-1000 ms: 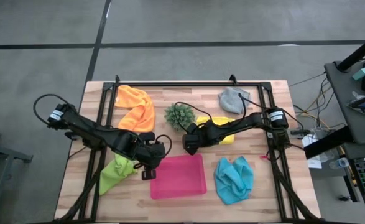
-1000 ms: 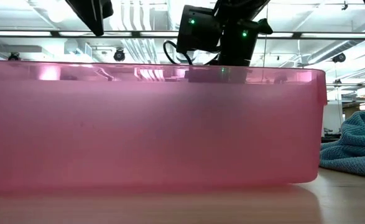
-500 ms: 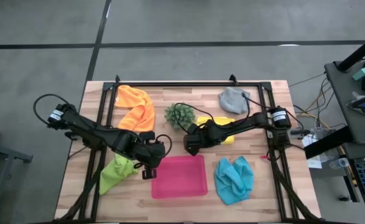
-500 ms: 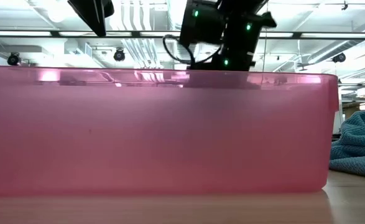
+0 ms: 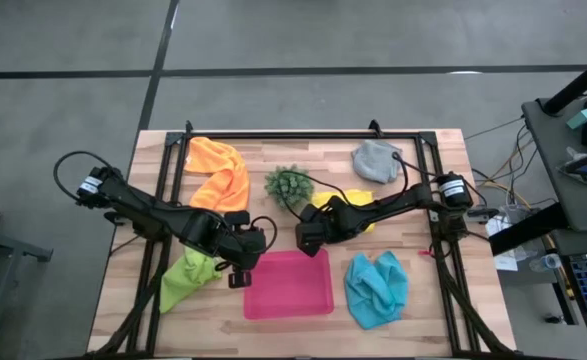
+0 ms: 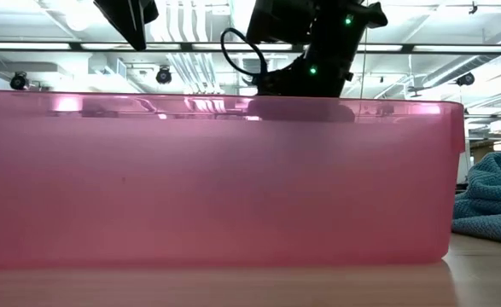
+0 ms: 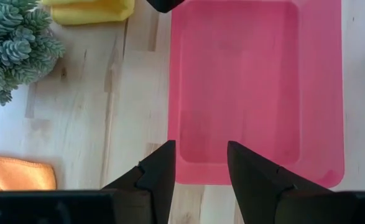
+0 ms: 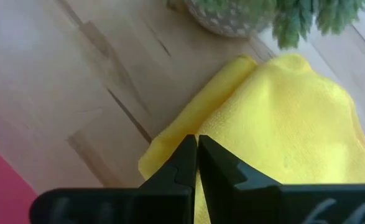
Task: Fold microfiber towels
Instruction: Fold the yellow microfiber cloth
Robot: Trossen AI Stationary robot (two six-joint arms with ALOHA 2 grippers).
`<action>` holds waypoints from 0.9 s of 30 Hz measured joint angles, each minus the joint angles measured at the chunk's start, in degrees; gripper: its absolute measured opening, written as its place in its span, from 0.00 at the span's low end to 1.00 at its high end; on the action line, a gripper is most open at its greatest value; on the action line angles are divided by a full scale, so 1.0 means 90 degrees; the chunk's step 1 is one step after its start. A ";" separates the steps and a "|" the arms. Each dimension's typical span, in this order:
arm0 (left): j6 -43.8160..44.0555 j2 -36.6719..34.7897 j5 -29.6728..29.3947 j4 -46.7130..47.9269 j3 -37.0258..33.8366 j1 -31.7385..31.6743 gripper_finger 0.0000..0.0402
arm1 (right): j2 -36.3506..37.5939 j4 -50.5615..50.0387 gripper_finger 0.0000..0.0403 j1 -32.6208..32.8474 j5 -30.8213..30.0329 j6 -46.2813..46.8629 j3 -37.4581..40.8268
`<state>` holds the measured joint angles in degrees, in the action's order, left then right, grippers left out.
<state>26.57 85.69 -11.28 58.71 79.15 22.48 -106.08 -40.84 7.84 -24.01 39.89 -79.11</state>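
Observation:
The yellow towel lies in a folded pile on the wood beside the spiky plant, mostly under my right arm in the high view. My right gripper is shut at its near edge. My left gripper hovers open above the left end of the pink tray, with nothing between its fingers. The orange towel, grey towel, lime green towel and light blue towel lie crumpled on the table. My right gripper pinches the yellow towel at its edge, near a corner, between its two fingers. The fingers slant down from above. How many layers they have, I cannot tell. The rest of the towel lies on the table.
The pink tray stands at the near middle of the table, between the lime green and light blue towels. A black frame runs along the table's far and side edges. Bare wood lies between the tray, the plant and the orange towel.
My right gripper has risen a little over the yellow towel, behind the tray's far rim in the low view. The pink tray has shifted slightly on the table, and its rim now shows a little lower in that view.

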 joint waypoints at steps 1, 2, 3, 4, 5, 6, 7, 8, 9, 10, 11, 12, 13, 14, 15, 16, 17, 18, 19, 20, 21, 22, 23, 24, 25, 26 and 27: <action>0.0000 0.0000 -0.0008 -0.0005 0.0000 0.0000 0.32 | 0.0000 -0.0009 0.02 0.0007 0.0000 -0.0020 0.0000; 0.0000 0.0000 -0.0016 -0.0015 0.0000 0.0000 0.32 | 0.0000 -0.0038 0.03 0.0007 0.0000 -0.0040 0.0000; -0.0002 0.0000 -0.0024 -0.0028 0.0000 0.0000 0.32 | 0.0000 -0.0037 0.04 0.0011 0.0005 -0.0081 0.0000; -0.0002 0.0000 -0.0040 -0.0030 0.0000 0.0000 0.32 | 0.0000 -0.0039 0.05 0.0019 0.0007 -0.0127 0.0000; -0.0005 0.0000 -0.0090 -0.0037 0.0000 0.0000 0.32 | 0.0000 -0.0054 0.06 0.0022 0.0014 -0.0188 0.0000; -0.0023 0.0000 -0.0142 -0.0068 0.0000 0.0000 0.32 | 0.0000 -0.0063 0.08 0.0022 0.0021 -0.0221 0.0000; -0.0048 0.0000 -0.0155 -0.0101 0.0000 0.0000 0.32 | 0.0000 -0.0068 0.10 0.0022 0.0026 -0.0270 0.0000; -0.0057 0.0000 -0.0176 -0.0119 0.0000 -0.0002 0.32 | 0.0000 -0.0075 0.12 0.0022 0.0035 -0.0313 0.0000; -0.0061 0.0000 -0.0199 -0.0133 0.0000 -0.0002 0.32 | 0.0004 -0.0084 0.14 0.0022 0.0048 -0.0345 0.0000; -0.0061 0.0000 -0.0245 -0.0137 0.0000 -0.0002 0.32 | 0.0011 -0.0087 0.17 0.0022 0.0048 -0.0362 0.0000; -0.0061 0.0000 -0.0297 -0.0135 0.0000 -0.0002 0.32 | 0.0034 -0.0099 0.19 0.0022 0.0051 -0.0381 0.0000; -0.0061 0.0000 -0.0305 -0.0135 0.0000 -0.0002 0.32 | 0.0061 -0.0122 0.22 0.0022 0.0048 -0.0407 0.0000; -0.0061 0.0000 -0.0305 -0.0135 0.0000 -0.0002 0.32 | 0.0098 -0.0147 0.25 0.0022 0.0048 -0.0431 0.0000; -0.0061 0.0000 -0.0306 -0.0137 -0.0002 -0.0005 0.32 | 0.0156 -0.0196 0.27 0.0022 0.0048 -0.0439 0.0000; -0.0061 0.0000 -0.0307 -0.0135 -0.0005 -0.0010 0.32 | 0.0197 -0.0272 0.30 0.0022 0.0046 -0.0441 0.0000; -0.0061 0.0000 -0.0306 -0.0135 -0.0005 -0.0014 0.32 | 0.0246 -0.0351 0.32 0.0022 0.0044 -0.0454 0.0000; -0.0061 0.0000 -0.0307 -0.0141 -0.0005 -0.0019 0.32 | 0.0320 -0.0470 0.34 0.0022 0.0046 -0.0510 -0.0001; -0.0059 0.0000 -0.0306 -0.0140 -0.0005 -0.0028 0.32 | 0.0372 -0.0624 0.36 0.0022 0.0033 -0.0559 0.0000; -0.0058 0.0000 -0.0306 -0.0138 -0.0007 -0.0036 0.32 | 0.0435 -0.0773 0.37 0.0023 0.0015 -0.0602 0.0000; -0.0059 0.0000 -0.0307 -0.0144 -0.0007 -0.0042 0.32 | 0.0500 -0.0933 0.38 0.0034 -0.0006 -0.0618 0.0001; -0.0058 0.0000 -0.0307 -0.0144 -0.0007 -0.0044 0.32 | 0.0564 -0.1100 0.39 0.0034 -0.0035 -0.0620 0.0007; -0.0058 0.0000 -0.0307 -0.0148 -0.0007 -0.0044 0.32 | 0.0638 -0.1265 0.39 0.0035 -0.0095 -0.0615 0.0022; -0.0058 0.0000 -0.0310 -0.0158 -0.0007 -0.0044 0.32 | 0.0691 -0.1405 0.39 0.0053 -0.0177 -0.0602 0.0041; -0.0058 0.0000 -0.0312 -0.0166 -0.0007 -0.0044 0.32 | 0.0750 -0.1501 0.39 0.0064 -0.0259 -0.0562 0.0074; -0.0058 0.0000 -0.0314 -0.0168 -0.0007 -0.0046 0.32 | 0.0820 -0.1586 0.38 0.0088 -0.0345 -0.0510 0.0121; -0.0058 0.0000 -0.0317 -0.0166 -0.0007 -0.0044 0.32 | 0.0879 -0.1654 0.38 0.0114 -0.0402 -0.0443 0.0197; -0.0058 0.0000 -0.0317 -0.0168 -0.0007 -0.0044 0.32 | 0.0950 -0.1653 0.37 0.0144 -0.0448 -0.0388 0.0305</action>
<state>26.04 85.69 -14.13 57.20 79.09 22.09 -97.53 -55.72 9.13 -28.04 36.40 -76.37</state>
